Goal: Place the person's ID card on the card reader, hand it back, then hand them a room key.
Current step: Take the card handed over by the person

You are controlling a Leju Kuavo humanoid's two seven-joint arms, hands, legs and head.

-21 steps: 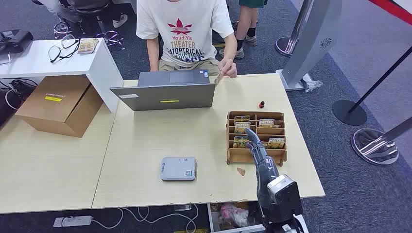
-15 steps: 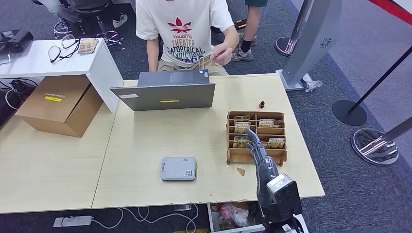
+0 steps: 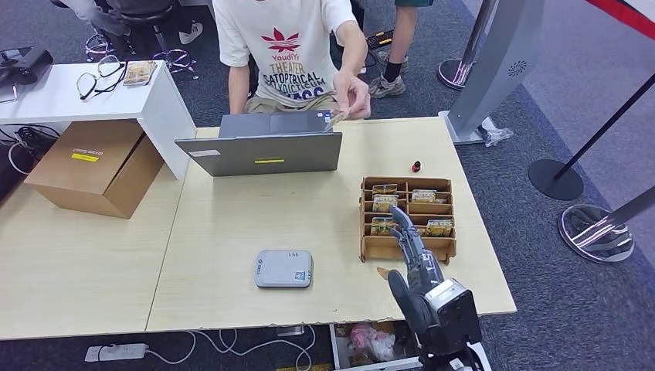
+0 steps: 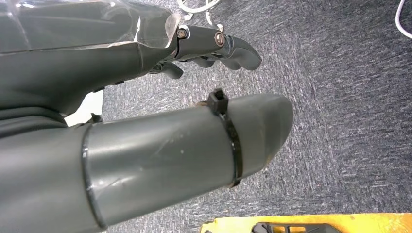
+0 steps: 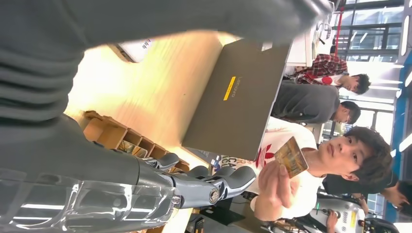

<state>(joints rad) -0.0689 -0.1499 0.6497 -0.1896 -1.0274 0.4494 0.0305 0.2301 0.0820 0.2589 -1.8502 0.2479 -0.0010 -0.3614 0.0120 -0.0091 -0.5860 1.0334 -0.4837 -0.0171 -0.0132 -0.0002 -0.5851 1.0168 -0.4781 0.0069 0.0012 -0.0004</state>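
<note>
The person behind the table holds the ID card (image 3: pixel 337 117) out over the far edge, just right of the laptop (image 3: pixel 263 147); in the right wrist view the card (image 5: pixel 290 157) is pinched in their raised hand. The grey card reader (image 3: pixel 284 268) lies flat on the table's near middle. A wooden tray (image 3: pixel 407 246) with room key cards in its slots stands to its right. My right hand (image 3: pixel 417 259) is raised near the tray's front edge, fingers stretched forward and thumb apart, holding nothing (image 5: pixel 194 187). My left hand (image 4: pixel 145 145) hangs over the carpet, holding nothing.
A small red object (image 3: pixel 416 166) sits beyond the tray and a brown scrap (image 3: pixel 382 272) lies in front of it. A cardboard box (image 3: pixel 93 166) and a white side table (image 3: pixel 46 97) with glasses stand at the left. Stanchion bases (image 3: pixel 556 179) stand on the right floor.
The person lifted the card toward their chest, then brought it back down over the table's far edge. My right hand's thumb has swung out to the side; the arm stayed almost still.
</note>
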